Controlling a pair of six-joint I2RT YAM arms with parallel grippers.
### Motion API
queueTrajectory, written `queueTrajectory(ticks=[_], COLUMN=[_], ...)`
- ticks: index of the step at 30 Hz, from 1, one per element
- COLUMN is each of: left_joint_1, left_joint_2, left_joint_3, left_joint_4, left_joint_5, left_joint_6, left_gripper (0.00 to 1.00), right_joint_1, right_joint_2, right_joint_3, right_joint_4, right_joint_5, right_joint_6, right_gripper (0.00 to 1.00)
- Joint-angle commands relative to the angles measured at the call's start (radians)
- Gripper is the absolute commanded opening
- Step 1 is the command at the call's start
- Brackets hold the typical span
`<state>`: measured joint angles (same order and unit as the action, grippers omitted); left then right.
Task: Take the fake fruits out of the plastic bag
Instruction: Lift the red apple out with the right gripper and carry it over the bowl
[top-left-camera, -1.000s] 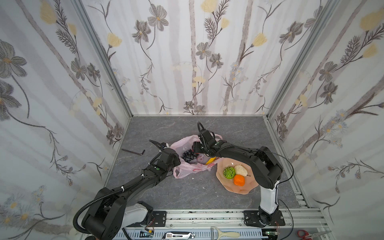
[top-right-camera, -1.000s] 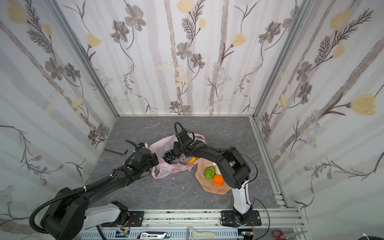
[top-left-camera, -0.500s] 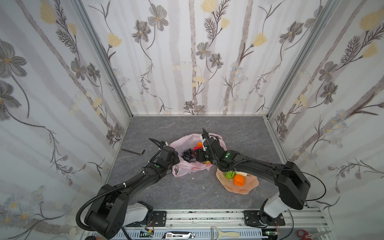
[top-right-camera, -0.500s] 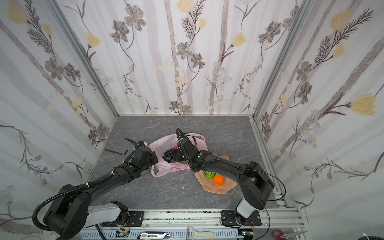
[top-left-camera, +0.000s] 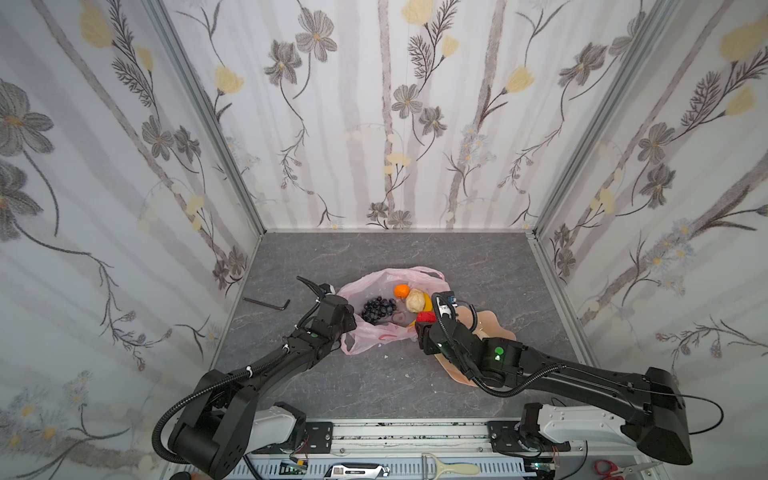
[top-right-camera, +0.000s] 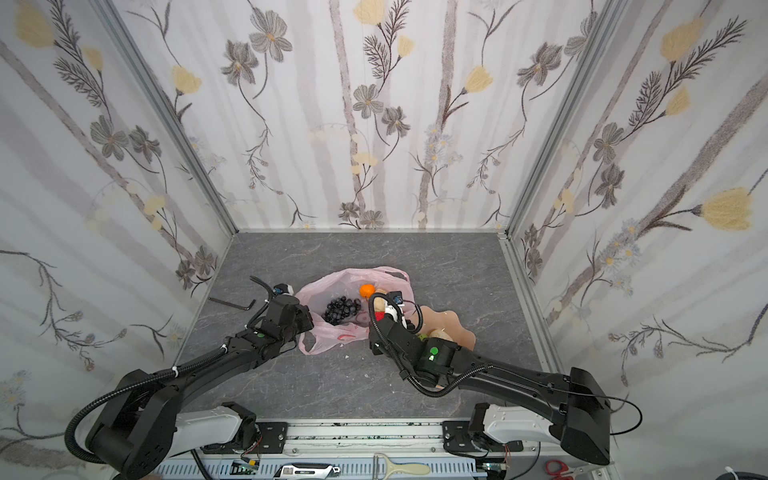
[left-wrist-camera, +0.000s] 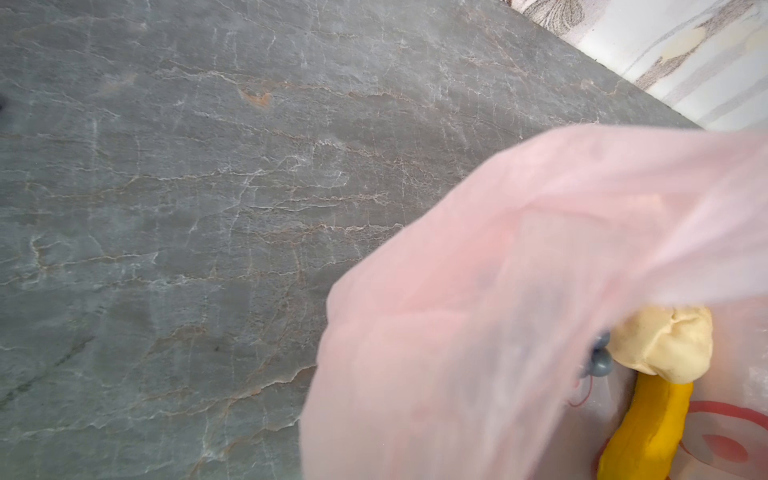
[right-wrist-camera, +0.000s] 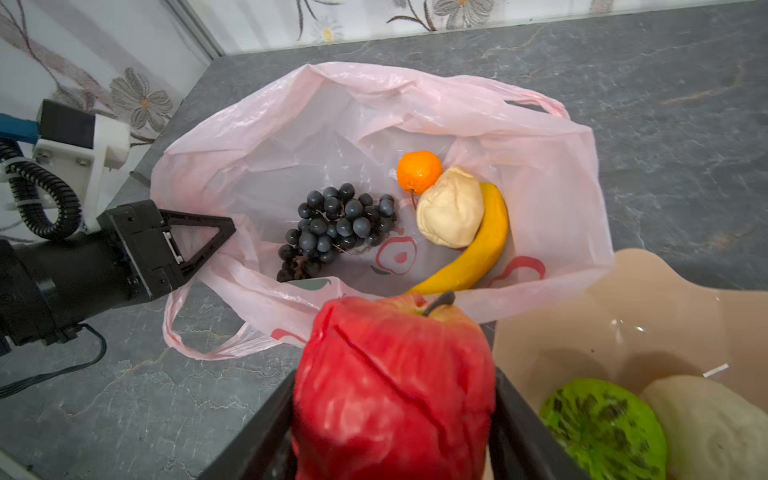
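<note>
**Status of the unloading task**

The plastic bag (right-wrist-camera: 332, 124) lies open on the bench (right-wrist-camera: 665, 104), about mid-bench, with its mouth facing up. The peach dish (right-wrist-camera: 644, 299) sits just beside it on the right, toward the near edge.

**End effectors**

- The left end effector (right-wrist-camera: 227, 231) is fully closed. We judge that it pinches the left rim of the bag and keeps the mouth spread.
- The right end effector (right-wrist-camera: 395, 399) grips the red apple (top-left-camera: 427, 317) between partly closed jaws. The apple skin is creased under the pressure. The apple hangs clear of the bag, above its near-right rim and next to the dish.

**Completed**

- The green bumpy fruit (right-wrist-camera: 602, 428) and a beige lumpy fruit (right-wrist-camera: 715, 424) rest on the dish, touching each other.
- The right arm covers much of the dish in both top views, so we cannot tell whether more fruit lies there.

**In progress**

- The apple is out of the bag but not yet set down.

**Left to do**

Four fruits lie inside the bag:

- the grape bunch (right-wrist-camera: 336, 224), toward the left;
- the orange (right-wrist-camera: 419, 171), toward the far side;
- a second beige lumpy fruit (right-wrist-camera: 451, 208), touching the orange;
- the banana (right-wrist-camera: 478, 249), curved around that beige fruit.

We judge the task roughly half done.
</note>
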<state>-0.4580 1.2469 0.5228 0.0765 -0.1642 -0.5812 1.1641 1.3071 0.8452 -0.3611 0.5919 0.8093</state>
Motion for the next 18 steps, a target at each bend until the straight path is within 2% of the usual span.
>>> queueTrajectory(ticks=[1, 6, 9, 14, 18], left_joint_1=[0.001, 0.002, 0.002, 0.002, 0.003], left_joint_2=[0.003, -0.015, -0.023, -0.026, -0.023], left_joint_3=[-0.016, -0.051, -0.069, -0.073, -0.074], left_joint_4=[0.07, 0.122, 0.14, 0.144, 0.147], left_joint_5=[-0.016, -0.002, 0.004, 0.012, 0.015], left_joint_6=[0.031, 0.042, 0.041, 0.041, 0.039], left_gripper=[0.04, 0.04, 0.04, 0.04, 0.04], right_joint_1=[0.045, 0.11, 0.134, 0.141, 0.14], right_joint_2=[-0.03, -0.044, -0.045, -0.059, -0.077], right_joint_3=[-0.024, -0.066, -0.084, -0.178, -0.196], right_joint_4=[-0.207, -0.342, -0.379, -0.397, -0.402], right_joint_5=[0.135, 0.126, 0.088, 0.06, 0.087], right_joint_6=[0.246, 0.444, 0.514, 0.592, 0.629], right_gripper=[0.62, 0.61, 0.61, 0.62, 0.62])
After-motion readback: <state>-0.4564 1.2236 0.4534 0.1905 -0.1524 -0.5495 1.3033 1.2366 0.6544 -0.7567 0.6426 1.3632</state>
